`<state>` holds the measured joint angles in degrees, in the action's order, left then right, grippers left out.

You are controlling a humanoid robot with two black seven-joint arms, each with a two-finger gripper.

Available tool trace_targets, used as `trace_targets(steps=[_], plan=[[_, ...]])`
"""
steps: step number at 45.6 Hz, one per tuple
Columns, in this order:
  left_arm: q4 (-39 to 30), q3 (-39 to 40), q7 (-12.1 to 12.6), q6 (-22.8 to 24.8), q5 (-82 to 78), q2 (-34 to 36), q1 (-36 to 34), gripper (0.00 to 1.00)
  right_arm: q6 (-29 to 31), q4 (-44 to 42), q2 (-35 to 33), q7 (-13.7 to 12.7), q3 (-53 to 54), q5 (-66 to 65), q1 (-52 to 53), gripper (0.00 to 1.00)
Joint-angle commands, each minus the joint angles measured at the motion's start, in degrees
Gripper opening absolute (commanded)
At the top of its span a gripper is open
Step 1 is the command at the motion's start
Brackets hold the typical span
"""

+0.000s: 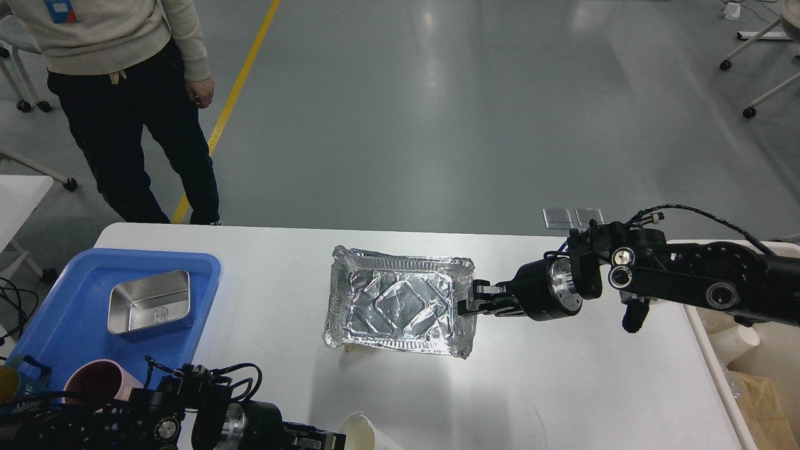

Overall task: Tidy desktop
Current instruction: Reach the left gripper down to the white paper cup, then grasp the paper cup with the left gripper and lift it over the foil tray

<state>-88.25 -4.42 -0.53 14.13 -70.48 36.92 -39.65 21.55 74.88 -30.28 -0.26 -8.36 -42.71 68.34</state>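
The white desktop fills the lower half of the head view. A crinkled foil tray is over its middle, held well up off the desktop. My right gripper is shut on the tray's right rim. My left gripper is at the bottom edge, shut on the rim of a white paper cup. The cup is tilted and partly cut off by the edge of the view.
A blue tray at the left holds a steel box and a pink cup. A beige bin with paper waste stands off the right edge. A person stands beyond the back left corner.
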Motion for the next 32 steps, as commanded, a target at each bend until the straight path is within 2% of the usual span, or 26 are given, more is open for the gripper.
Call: trace_targets(steps=[1, 8, 14, 32], plan=[[-0.1, -0.1, -0.2, -0.2, -0.6, 0.0, 0.0, 0.00, 0.0, 0.1, 0.0, 0.0, 0.0, 0.0, 0.0, 0.00], [-1.0, 0.3, -1.2, -0.8, -1.0, 0.5, -0.3, 0.00, 0.0, 0.1, 0.0, 0.0, 0.1, 0.0, 0.0, 0.00], [-3.2, 0.0, -1.5, -0.9, -0.7, 1.6, -3.9, 0.00, 0.0, 0.1, -0.1, 0.0, 0.0, 0.1, 0.0, 0.00], [-12.6, 0.4, -4.7, 2.1, -0.6, 13.5, -11.5, 0.00, 0.1, -1.0, 1.2, 0.0, -0.3, 0.0, 0.1, 0.00]])
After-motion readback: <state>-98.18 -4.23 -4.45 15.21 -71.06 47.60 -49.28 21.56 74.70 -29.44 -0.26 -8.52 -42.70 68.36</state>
